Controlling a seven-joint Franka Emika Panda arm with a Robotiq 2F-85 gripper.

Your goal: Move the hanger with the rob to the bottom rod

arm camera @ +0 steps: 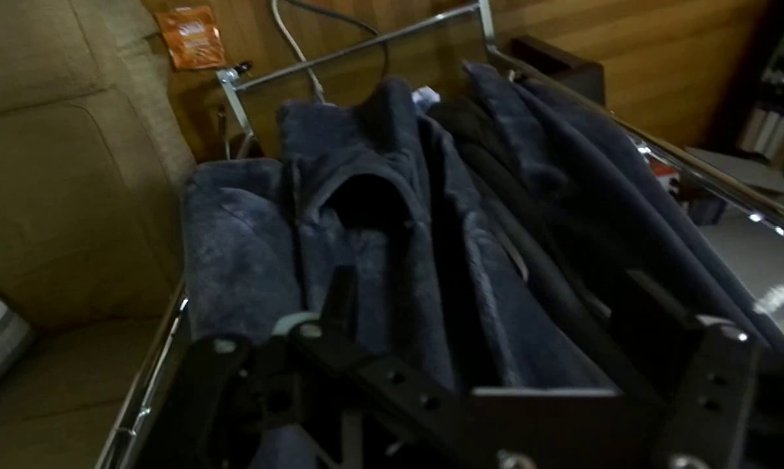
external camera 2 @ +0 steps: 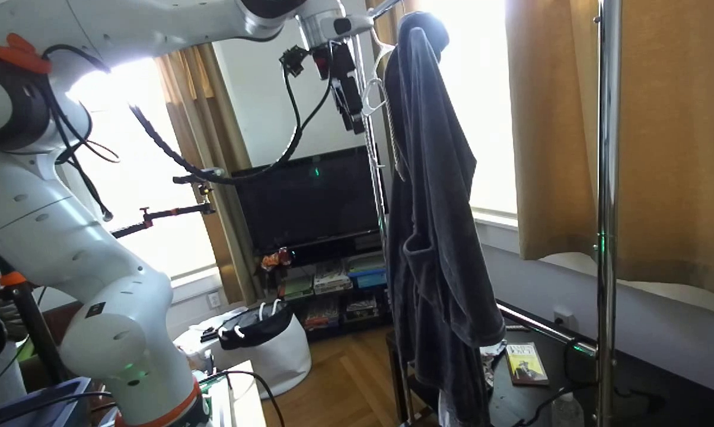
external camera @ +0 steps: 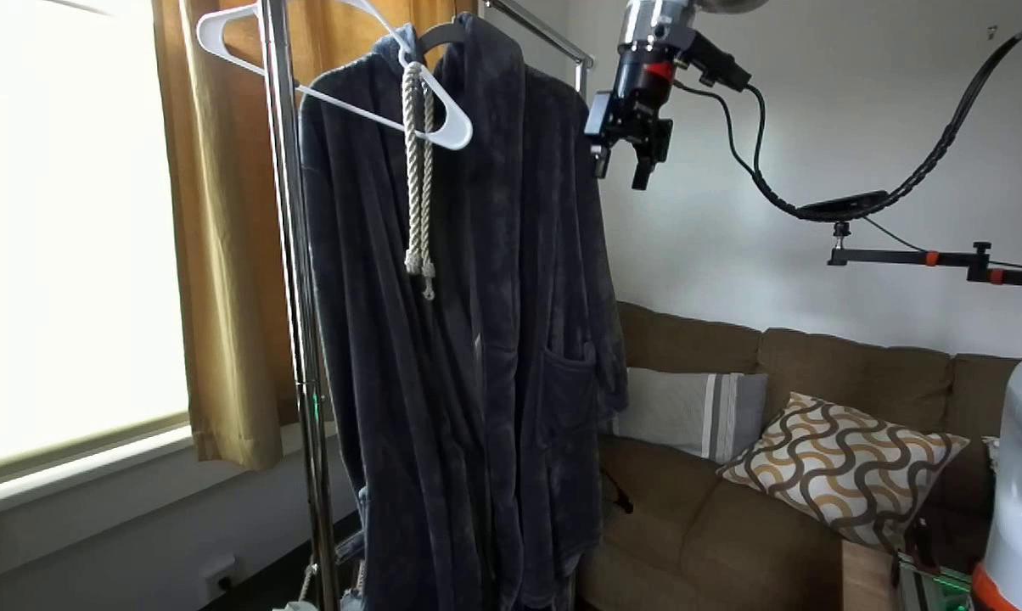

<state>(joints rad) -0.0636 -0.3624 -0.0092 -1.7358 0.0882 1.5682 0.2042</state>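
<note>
A white hanger (external camera: 453, 129) hangs near the front upright in an exterior view, with a cream rope (external camera: 413, 170) draped from it. The hanger (external camera 2: 366, 107) and rope (external camera 2: 392, 133) also show beside the robe in an exterior view. A dark blue-grey robe (external camera: 494, 280) hangs on a dark hanger (external camera: 440, 36); it fills much of the wrist view (arm camera: 392, 286). My gripper (external camera: 620, 174) is open and empty, high beside the robe's shoulder. Its spread fingers (arm camera: 495, 286) show in the wrist view. A low chrome rod (external camera 2: 547, 329) runs between the rack's uprights.
A chrome upright (external camera: 294, 255) stands in front of the robe; another upright (external camera 2: 607, 207) stands at right in an exterior view. A top rod (external camera: 536, 30) runs above. A brown sofa (external camera: 859, 356), a black table (external camera 2: 659, 379) and a television (external camera 2: 309, 201) surround the rack.
</note>
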